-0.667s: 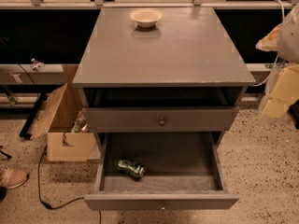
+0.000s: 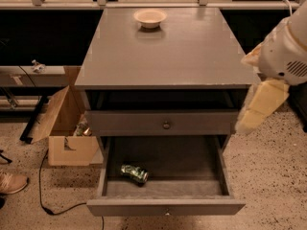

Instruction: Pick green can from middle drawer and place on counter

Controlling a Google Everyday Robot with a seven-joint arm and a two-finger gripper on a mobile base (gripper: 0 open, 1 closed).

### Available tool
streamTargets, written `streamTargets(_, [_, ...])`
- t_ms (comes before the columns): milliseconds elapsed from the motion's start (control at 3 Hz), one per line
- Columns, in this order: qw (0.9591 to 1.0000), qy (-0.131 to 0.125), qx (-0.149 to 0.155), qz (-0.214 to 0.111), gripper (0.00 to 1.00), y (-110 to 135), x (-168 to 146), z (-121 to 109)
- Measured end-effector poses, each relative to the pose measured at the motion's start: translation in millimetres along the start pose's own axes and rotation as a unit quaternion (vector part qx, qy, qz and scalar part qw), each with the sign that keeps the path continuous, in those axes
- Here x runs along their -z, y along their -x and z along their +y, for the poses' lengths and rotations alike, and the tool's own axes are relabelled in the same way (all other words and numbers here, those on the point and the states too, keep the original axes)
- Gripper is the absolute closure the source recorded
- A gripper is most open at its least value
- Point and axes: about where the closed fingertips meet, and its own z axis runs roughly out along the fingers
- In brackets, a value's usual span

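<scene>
Nearer the cabinet than before, the gripper [image 2: 261, 107] hangs beside the counter's [image 2: 192, 56] right edge; it is open. Can [image 2: 134, 174] lies on its side, front-left in the open drawer [image 2: 165, 207]

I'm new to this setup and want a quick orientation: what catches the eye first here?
The middle drawer stands pulled out at the bottom front, with the green can lying on its side near the drawer's left front. The gripper hangs at the right edge beside the cabinet, well away from the can. On the counter, a cream bowl sits near the back edge.
</scene>
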Motion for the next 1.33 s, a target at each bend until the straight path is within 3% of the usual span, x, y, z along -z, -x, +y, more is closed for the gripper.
streamTargets(333, [0.9960, 0.029, -0.055, -0.064, 0.00, 24.3, -46.9, 17.7])
streamTargets(667, [0.9830, 0.048, -0.126, -0.125, 0.00, 48.9, -88.4, 38.0])
streamTargets(1000, [0.9805, 0.028, -0.133, -0.142, 0.00, 57.0, -90.7, 29.7])
streamTargets(1333, [0.9805, 0.028, -0.133, -0.142, 0.00, 57.0, -90.6, 29.6])
